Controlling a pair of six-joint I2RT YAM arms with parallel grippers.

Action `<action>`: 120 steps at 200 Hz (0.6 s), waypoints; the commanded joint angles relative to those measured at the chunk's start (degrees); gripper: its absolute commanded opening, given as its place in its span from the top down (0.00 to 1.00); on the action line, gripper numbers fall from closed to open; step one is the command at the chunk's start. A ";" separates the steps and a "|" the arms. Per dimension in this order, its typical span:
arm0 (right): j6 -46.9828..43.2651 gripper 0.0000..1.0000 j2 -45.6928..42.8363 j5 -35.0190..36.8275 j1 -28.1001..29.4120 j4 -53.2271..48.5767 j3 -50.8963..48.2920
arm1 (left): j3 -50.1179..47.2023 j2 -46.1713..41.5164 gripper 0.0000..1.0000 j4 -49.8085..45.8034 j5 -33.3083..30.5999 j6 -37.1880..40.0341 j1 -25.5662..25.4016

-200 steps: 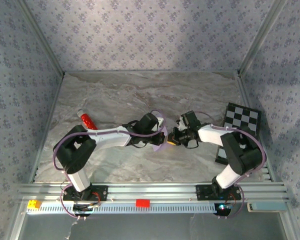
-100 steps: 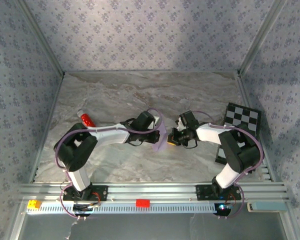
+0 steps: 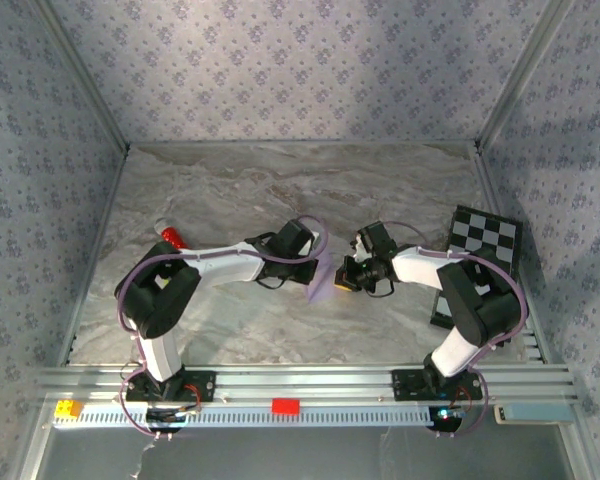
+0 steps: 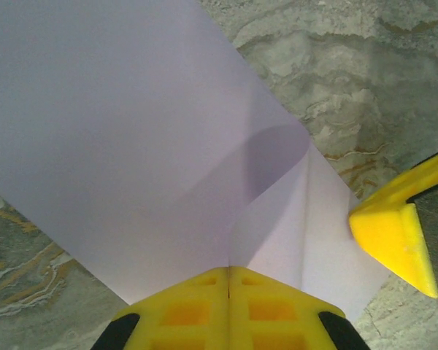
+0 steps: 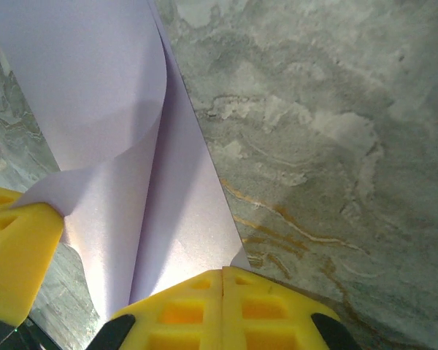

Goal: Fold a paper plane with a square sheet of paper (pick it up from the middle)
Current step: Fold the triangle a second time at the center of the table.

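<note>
The pale lilac square sheet of paper (image 3: 320,277) hangs folded and curled between the two arms above the middle of the marble table. My left gripper (image 4: 228,268) is shut on the sheet (image 4: 131,131) at a fold, its yellow jaws pressed together. My right gripper (image 5: 223,271) is shut on a corner of the same sheet (image 5: 124,146). In the left wrist view the right gripper's yellow finger (image 4: 394,226) touches the paper's right edge. In the top view the left gripper (image 3: 315,268) and right gripper (image 3: 342,282) nearly meet. No finished paper plane shape shows.
A black-and-white checkered board (image 3: 477,262) lies at the right edge, partly under the right arm. A small red cylinder (image 3: 172,237) lies at the left behind the left arm. Patterned walls enclose the marble table (image 3: 280,190) on three sides.
The left arm has swung slightly back and left, its forearm rising toward the red cylinder. The paper is now lower between the grippers. Both grippers stay shut on it.
</note>
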 commanded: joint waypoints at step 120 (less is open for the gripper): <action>0.74 0.99 2.47 2.45 1.04 -5.75 -0.03 | 1.98 2.95 1.00 -3.86 -4.54 1.15 0.10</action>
